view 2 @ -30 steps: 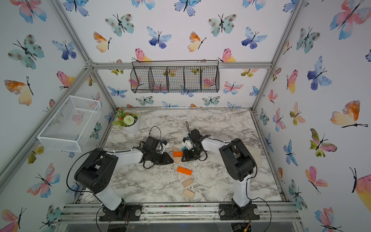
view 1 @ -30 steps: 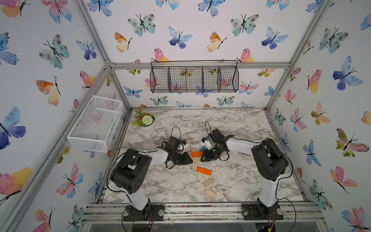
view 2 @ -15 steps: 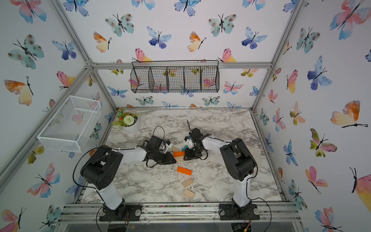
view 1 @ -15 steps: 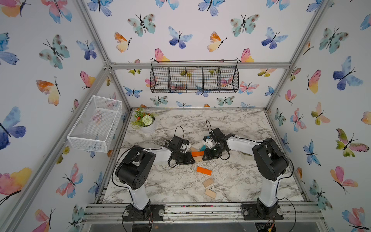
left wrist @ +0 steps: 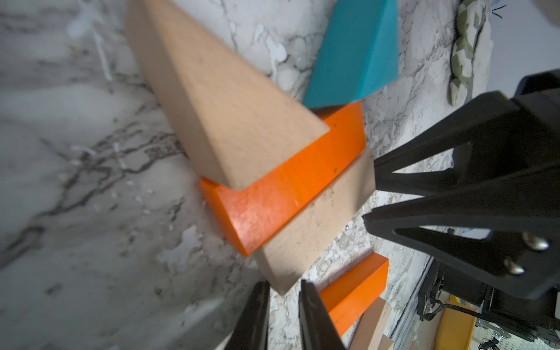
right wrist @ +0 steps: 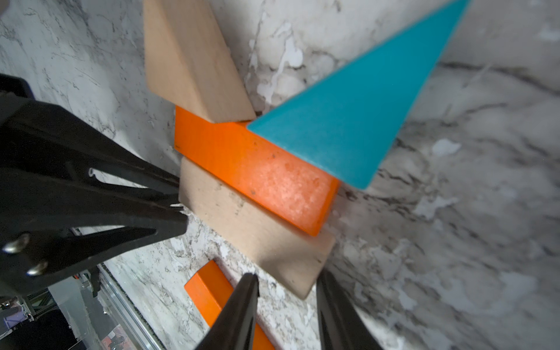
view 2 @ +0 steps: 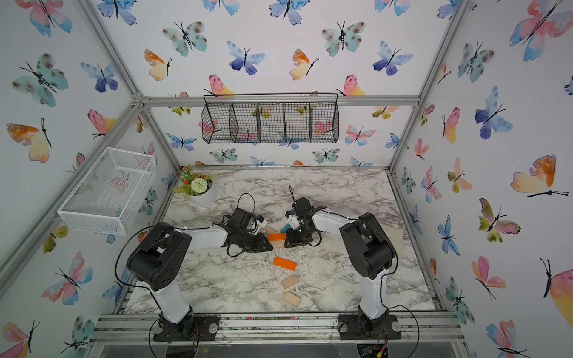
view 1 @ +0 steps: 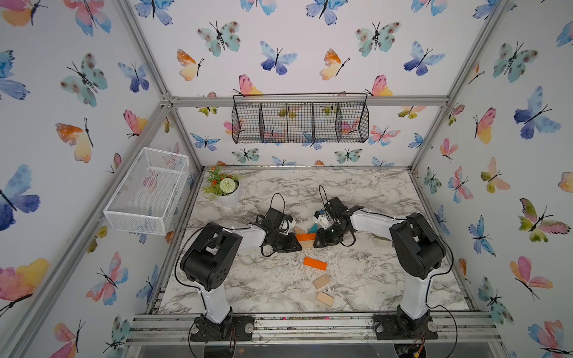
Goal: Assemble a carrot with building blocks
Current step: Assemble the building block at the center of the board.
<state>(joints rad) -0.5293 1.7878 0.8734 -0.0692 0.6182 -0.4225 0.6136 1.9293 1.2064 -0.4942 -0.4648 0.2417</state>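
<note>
Part-built carrot point(view 1: 306, 237) at the middle of the marble worktop point(view 1: 356, 192): a natural-wood triangle point(left wrist: 230, 115) and a teal triangle point(left wrist: 354, 51) meet one long side of an orange wooden bar point(left wrist: 285, 194). A pale wooden block point(left wrist: 318, 224) lies flush against the other side.

Left gripper point(left wrist: 285, 291), jaws a narrow empty slit, points at one end of that block. Right gripper point(right wrist: 288, 272), jaws wider, nothing clamped, points at the other end. Contact appears likely; blur prevents confirmation. Wrist views cut off both triangles.

A second orange bar point(view 1: 315, 263) and two loose pale blocks point(view 1: 321, 281) lie toward the front edge.
</note>
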